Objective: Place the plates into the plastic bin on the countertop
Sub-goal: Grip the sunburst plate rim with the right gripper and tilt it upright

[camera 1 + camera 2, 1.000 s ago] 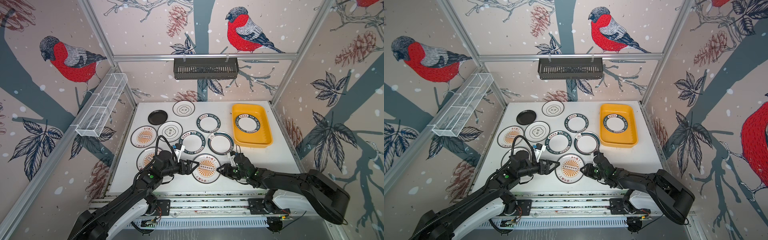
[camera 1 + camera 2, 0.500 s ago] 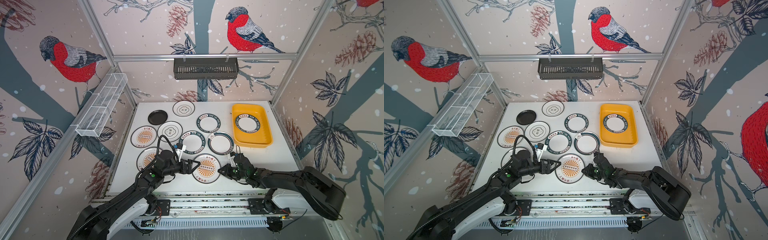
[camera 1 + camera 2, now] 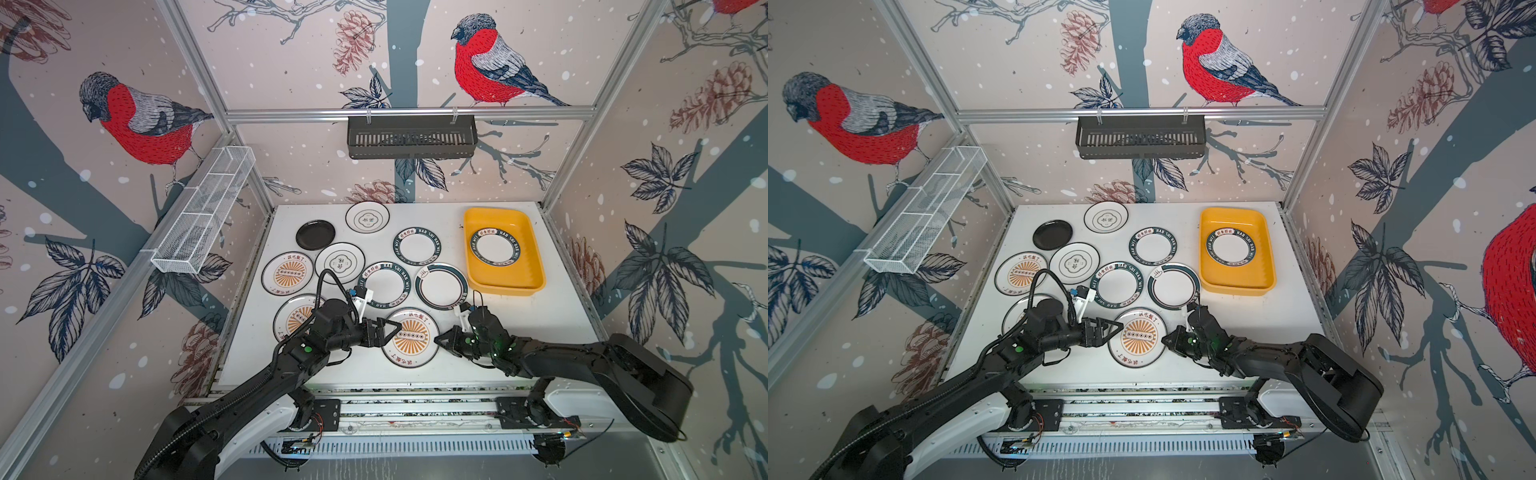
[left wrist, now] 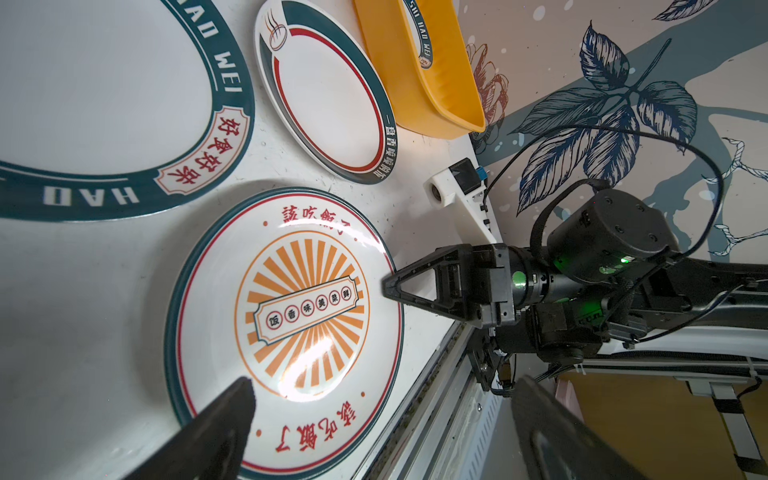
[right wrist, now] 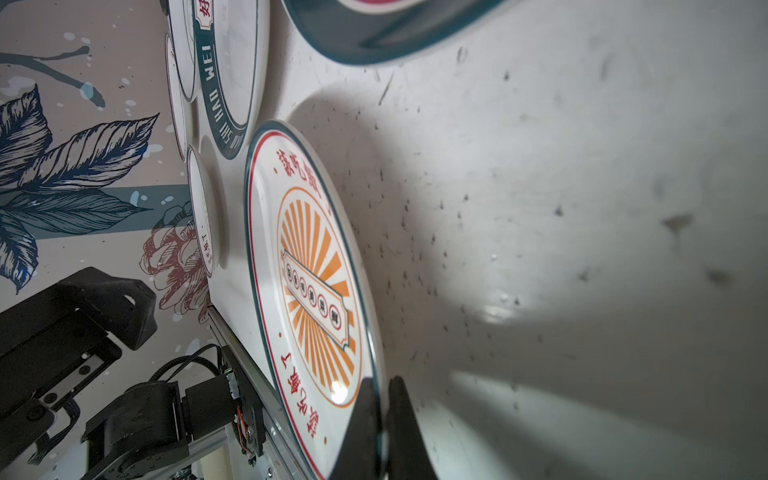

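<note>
An orange sunburst plate [image 3: 410, 337] [image 3: 1138, 337] lies at the front centre of the white countertop [image 3: 519, 332]. My right gripper [image 3: 437, 338] [image 5: 380, 386] is shut on its right rim, one finger above and one below. The left gripper [image 3: 392, 330] [image 4: 384, 382] stands wide open at the plate's left edge, holding nothing. At the back right, the yellow plastic bin [image 3: 507, 278] [image 3: 1233, 278] holds one green-rimmed plate [image 3: 493, 246]. Several more plates lie across the left and middle, among them a black one [image 3: 315, 235]. Another sunburst plate [image 3: 295, 318] is partly hidden under my left arm.
A black slotted basket [image 3: 411, 137] hangs on the back rail. A white wire rack [image 3: 203, 212] is fixed to the left wall. Two green-rimmed plates [image 3: 381, 285] [image 3: 441, 286] lie just behind the held plate. The table's front edge runs close to it.
The right gripper's jaws have closed onto the sunburst plate's right rim. The left gripper stays open and has edged slightly toward the plate.
</note>
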`<state>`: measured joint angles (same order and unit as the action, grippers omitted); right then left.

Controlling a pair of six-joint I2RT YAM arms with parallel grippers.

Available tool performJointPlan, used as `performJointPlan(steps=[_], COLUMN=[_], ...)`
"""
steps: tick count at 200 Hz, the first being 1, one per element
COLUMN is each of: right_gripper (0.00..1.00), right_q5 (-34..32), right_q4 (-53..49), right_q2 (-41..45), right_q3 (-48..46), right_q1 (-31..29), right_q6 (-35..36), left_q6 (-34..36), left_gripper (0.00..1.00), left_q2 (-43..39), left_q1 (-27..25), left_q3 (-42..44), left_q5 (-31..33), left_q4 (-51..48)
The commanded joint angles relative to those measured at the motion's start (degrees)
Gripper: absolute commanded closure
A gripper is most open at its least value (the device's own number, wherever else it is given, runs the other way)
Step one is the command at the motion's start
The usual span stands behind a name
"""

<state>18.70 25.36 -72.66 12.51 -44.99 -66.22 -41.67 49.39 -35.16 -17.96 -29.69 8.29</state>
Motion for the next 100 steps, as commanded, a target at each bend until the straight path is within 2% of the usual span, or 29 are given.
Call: performJointPlan(steps=[1,51,100], right_gripper=[0.97,0.98,0.98], right_q5=[-2.38,-2.01,-4.75], right_q4=[-4.51,-5.50,-13.11], right_q2=[0.59,7.79,21.09], right_q3=[-0.30,-1.12,-0.11], right_q1=[-0.10,-0.18,-0.17], right_q6=[0.21,-1.06,-2.43], left_q6=[0.78,2.99,8.40], left_gripper=[0.03,0.03,0.04], left_q2=[0.23,1.05,3.51], left_q1=[0.00,-0.18,-0.56], left_q3=[-1.27,-4.72,-12.50], left_q5=[0.96,3.55,8.45], left_q4=[0.77,-2.50,-8.09])
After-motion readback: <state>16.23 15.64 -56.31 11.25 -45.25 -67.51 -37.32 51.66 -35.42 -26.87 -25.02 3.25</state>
